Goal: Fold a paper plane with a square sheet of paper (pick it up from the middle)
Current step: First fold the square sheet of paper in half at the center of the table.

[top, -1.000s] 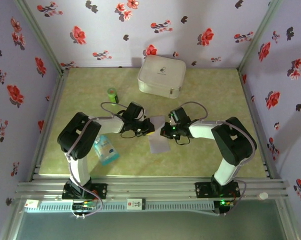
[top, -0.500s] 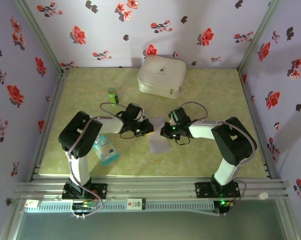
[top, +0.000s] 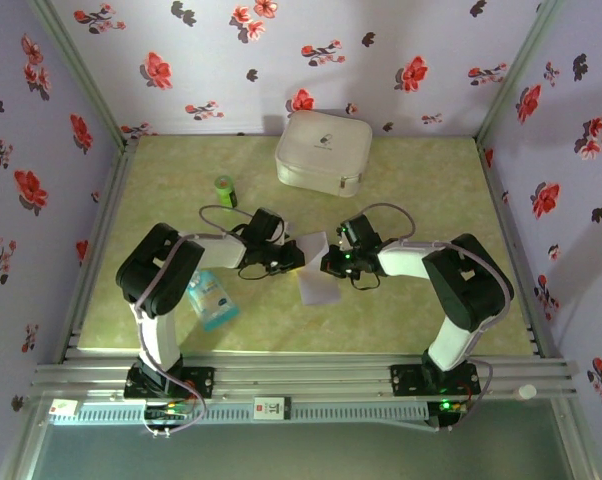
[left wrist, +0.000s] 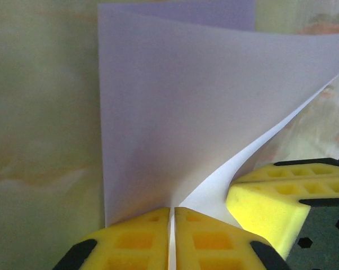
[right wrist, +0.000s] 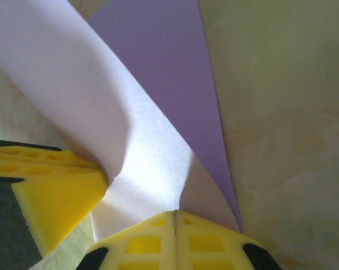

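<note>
The thin, pale lavender square sheet of paper point(top: 319, 285) sits mid-tabletop point(top: 431, 200), between the two arms. In the top external view the left pincer point(top: 293, 258) and right pincer point(top: 331, 262) meet at the sheet's far part. Their fingertips are too small there to make out.

The left wrist view shows the left pincer point(left wrist: 172, 236) with its yellow foam pads pressed together, pinching the sheet's edge. One layer curls up to the right, beside a yellow pad point(left wrist: 271, 194) of the right pincer. In the right wrist view the right pincer point(right wrist: 175, 239) is likewise pressed together on the sheet. Both wrist views show some of the sheet's outer edges.

A white zipped case point(top: 323, 150) stands at the far side, well apart. A blue-and-white plastic packet point(top: 211, 298) lies just beside the left arm.
</note>
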Controlling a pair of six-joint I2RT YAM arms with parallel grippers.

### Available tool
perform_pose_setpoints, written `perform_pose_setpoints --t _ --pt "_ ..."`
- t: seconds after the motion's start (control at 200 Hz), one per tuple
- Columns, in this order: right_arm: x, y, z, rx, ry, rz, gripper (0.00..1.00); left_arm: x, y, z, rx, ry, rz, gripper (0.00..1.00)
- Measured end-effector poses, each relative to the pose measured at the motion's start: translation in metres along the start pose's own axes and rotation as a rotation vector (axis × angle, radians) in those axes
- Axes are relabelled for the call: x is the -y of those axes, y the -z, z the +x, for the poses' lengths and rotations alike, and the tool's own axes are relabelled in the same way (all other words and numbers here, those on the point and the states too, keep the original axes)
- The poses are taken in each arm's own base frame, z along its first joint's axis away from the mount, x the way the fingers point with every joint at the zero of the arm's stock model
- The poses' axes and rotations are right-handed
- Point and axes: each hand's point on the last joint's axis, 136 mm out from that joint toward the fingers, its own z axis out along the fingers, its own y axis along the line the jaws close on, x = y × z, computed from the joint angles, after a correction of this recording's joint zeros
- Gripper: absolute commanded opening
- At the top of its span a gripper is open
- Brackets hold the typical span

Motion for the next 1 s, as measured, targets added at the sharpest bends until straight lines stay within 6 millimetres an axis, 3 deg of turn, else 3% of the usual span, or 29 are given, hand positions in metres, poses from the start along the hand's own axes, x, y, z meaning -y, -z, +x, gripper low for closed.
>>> perform_pose_setpoints --t 0.135,0.355,0.61,1.0 --pt "0.0 0.0 0.0 -0.004 0.009 0.003 0.0 -0.001 0.006 0.002 -0.007 0.011 -0.027 0.13" --pt "0.0 0.0 0.0 -0.006 0.011 0.006 0.0 0.011 0.011 -0.017 0.023 -0.021 -0.013 0.13" --pt "0.0 0.0 0.0 -0.006 0.011 0.005 0.0 -0.005 0.001 -0.017 0.008 -0.019 -0.044 0.13" --pt "0.0 0.0 0.0 -0.005 0.012 0.004 0.0 -0.004 0.003 -0.019 -0.007 -0.015 -0.056 0.13"
